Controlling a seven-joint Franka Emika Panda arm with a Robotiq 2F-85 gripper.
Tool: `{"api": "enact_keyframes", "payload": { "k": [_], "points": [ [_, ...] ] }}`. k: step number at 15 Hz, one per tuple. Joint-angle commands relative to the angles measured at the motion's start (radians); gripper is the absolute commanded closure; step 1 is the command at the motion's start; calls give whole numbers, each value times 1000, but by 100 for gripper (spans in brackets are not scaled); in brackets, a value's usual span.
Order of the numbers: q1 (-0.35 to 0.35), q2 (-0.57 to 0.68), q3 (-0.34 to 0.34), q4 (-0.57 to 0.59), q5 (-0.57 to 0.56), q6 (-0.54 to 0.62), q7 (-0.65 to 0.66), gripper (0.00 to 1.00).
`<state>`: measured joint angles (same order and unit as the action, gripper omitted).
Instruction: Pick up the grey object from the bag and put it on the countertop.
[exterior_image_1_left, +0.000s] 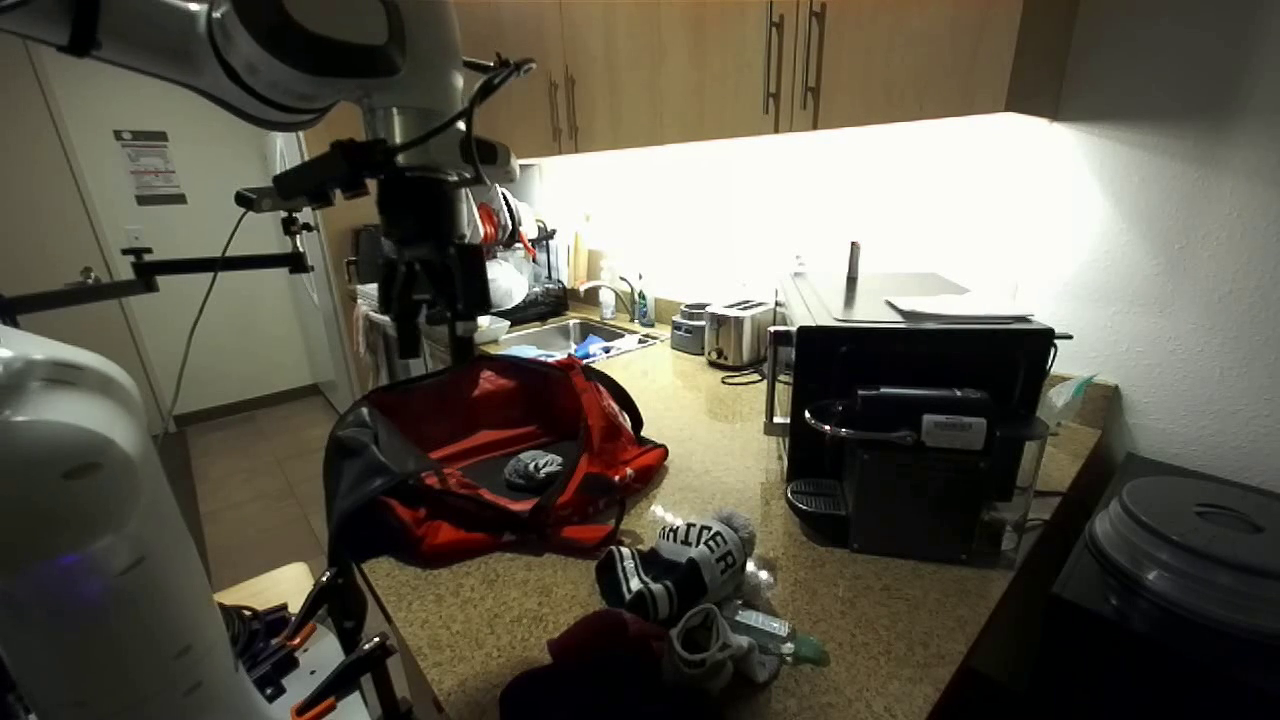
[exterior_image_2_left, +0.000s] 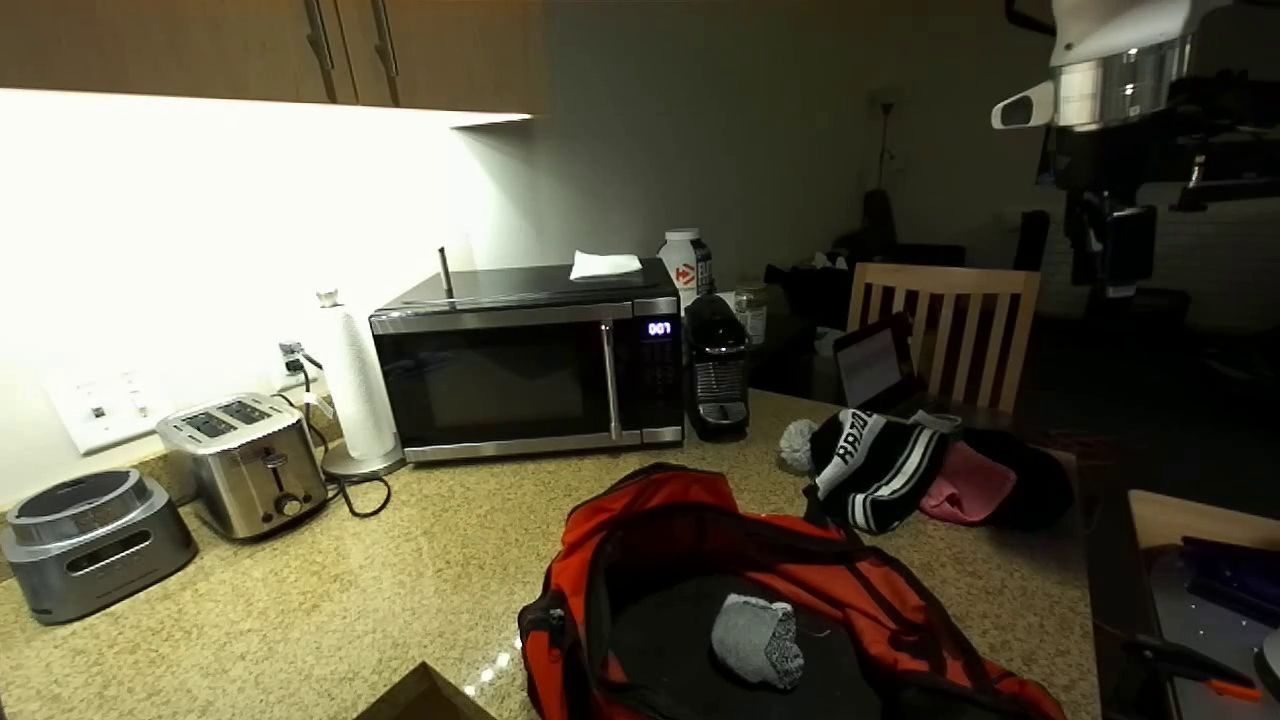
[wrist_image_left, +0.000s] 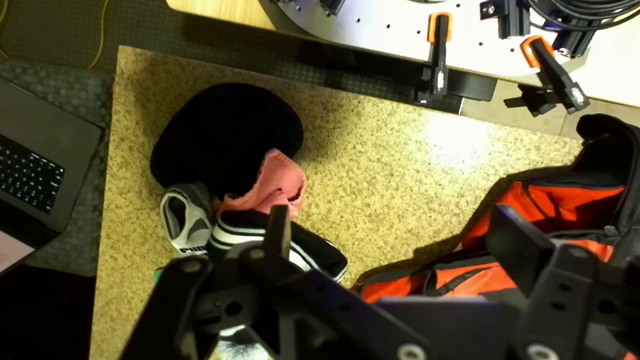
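Note:
The grey object (exterior_image_1_left: 534, 470) is a small folded knit lump lying inside the bag; the same lump (exterior_image_2_left: 757, 640) rests on the bag's dark floor. The bag (exterior_image_1_left: 610, 410) is red with black trim, spread wide with its top gaping upward, and it sits on the speckled countertop (exterior_image_2_left: 450, 560). My gripper (exterior_image_1_left: 435, 345) hangs well above, fingers pointing down, apart from the bag and the lump. From the wrist view my gripper (wrist_image_left: 392, 215) is open, its fingers far apart with nothing held. Part of the bag (wrist_image_left: 475, 280) shows there, while the grey object is out of that view.
A striped knit hat (exterior_image_1_left: 700, 560), a pink cloth (wrist_image_left: 280, 185) and a black hat (wrist_image_left: 225, 135) lie near the bag. Beyond are a microwave (exterior_image_2_left: 500, 380), a coffee machine (exterior_image_2_left: 717, 370), a toaster (exterior_image_2_left: 250, 470) and a sink (exterior_image_1_left: 640, 345). Clamps (wrist_image_left: 440, 55) line the robot's base.

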<state>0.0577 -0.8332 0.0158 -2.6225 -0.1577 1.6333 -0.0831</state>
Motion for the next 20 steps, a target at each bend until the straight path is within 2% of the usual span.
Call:
{"api": "enact_keyframes", "payload": {
  "k": [1, 9, 20],
  "points": [
    [33, 97, 20, 33, 34, 72, 13, 0],
    [76, 298, 68, 114, 74, 215, 20, 0],
    [86, 592, 112, 265, 87, 350, 23, 0]
  ]
}}
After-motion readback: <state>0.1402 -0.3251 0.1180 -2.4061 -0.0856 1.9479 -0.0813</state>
